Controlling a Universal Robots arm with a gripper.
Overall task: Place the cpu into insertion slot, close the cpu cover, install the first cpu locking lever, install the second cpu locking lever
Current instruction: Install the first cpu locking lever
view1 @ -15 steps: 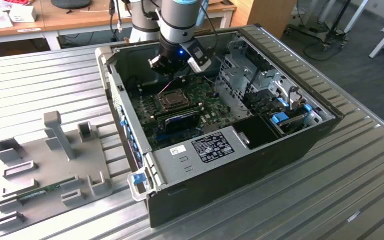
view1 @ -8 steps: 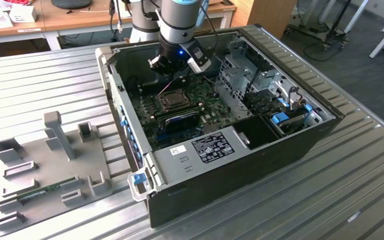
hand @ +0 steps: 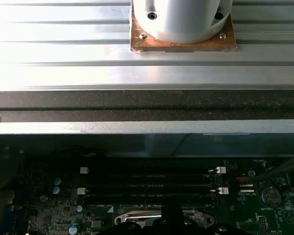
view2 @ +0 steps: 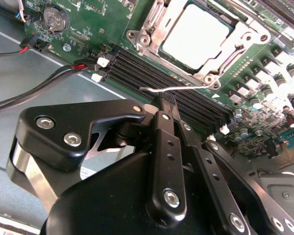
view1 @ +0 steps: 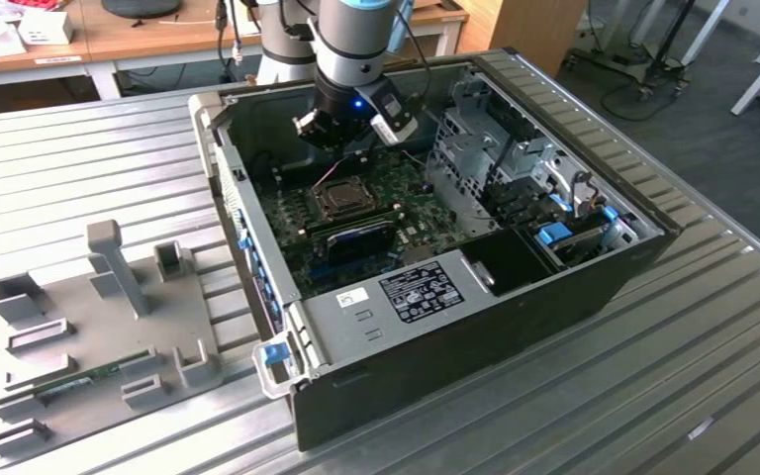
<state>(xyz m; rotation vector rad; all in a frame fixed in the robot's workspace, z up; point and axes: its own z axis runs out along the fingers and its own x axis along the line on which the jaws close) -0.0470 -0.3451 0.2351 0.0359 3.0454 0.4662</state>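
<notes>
The cpu (view2: 196, 36) lies pale grey and flat in the insertion slot (view1: 343, 198) on the green motherboard (view2: 88, 24). The silvery cpu cover (view2: 159, 27) lies down around it as a frame. A thin wire locking lever (view2: 186, 88) sticks out from the socket's corner over the dark memory slots (view2: 152, 73). My gripper (view2: 165, 100) is shut, and its black fingertips sit right at this lever's free stretch; I cannot tell whether they touch it. In the exterior view the gripper (view1: 353, 129) hangs inside the open computer case, just behind the socket.
The case walls (view1: 229, 168) and a metal drive cage (view1: 499, 148) hem the board in. Red and black cables (view2: 39, 73) run beside the board near a coin battery (view2: 55, 18). A grey fixture plate (view1: 90, 317) lies on the ribbed table at the exterior view's left.
</notes>
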